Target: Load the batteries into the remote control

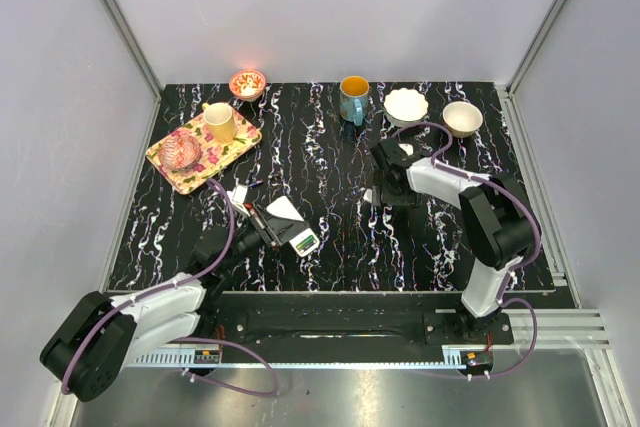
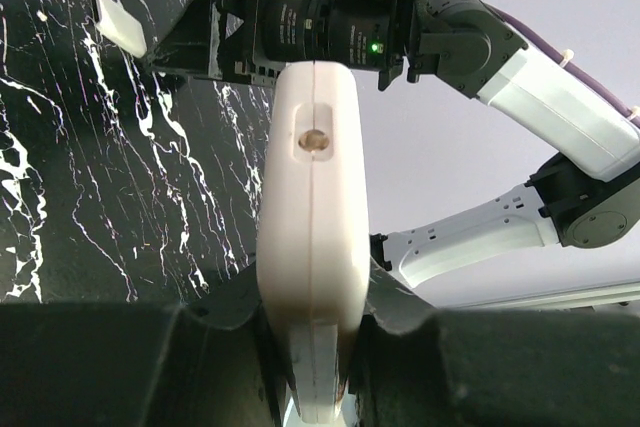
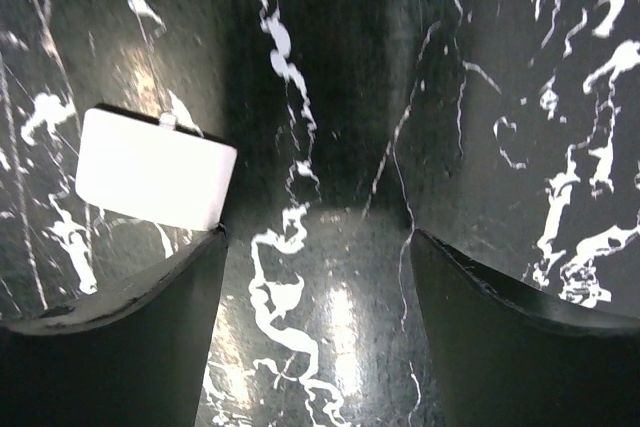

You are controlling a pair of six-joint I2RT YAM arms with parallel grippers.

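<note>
My left gripper (image 1: 268, 226) is shut on the white remote control (image 1: 291, 218) and holds it edge-on, a little above the table left of centre. In the left wrist view (image 2: 315, 312) the remote (image 2: 312, 207) stands upright between the fingers, with its seam and a small hole facing the camera. A greenish patch shows at the remote's near end (image 1: 306, 243); I cannot tell whether it is a battery. No loose battery is in view. My right gripper (image 1: 383, 197) is open and empty, pointing down close over the table (image 3: 315, 237). A small white cover plate (image 3: 155, 167) lies beside its left finger.
A floral tray (image 1: 170, 163) with a cream cup (image 1: 221, 122) and a pink dish (image 1: 182, 150) stands at the back left. A small red bowl (image 1: 247, 82), a blue mug (image 1: 353, 98) and two white bowls (image 1: 406, 105) (image 1: 462, 118) line the back edge.
</note>
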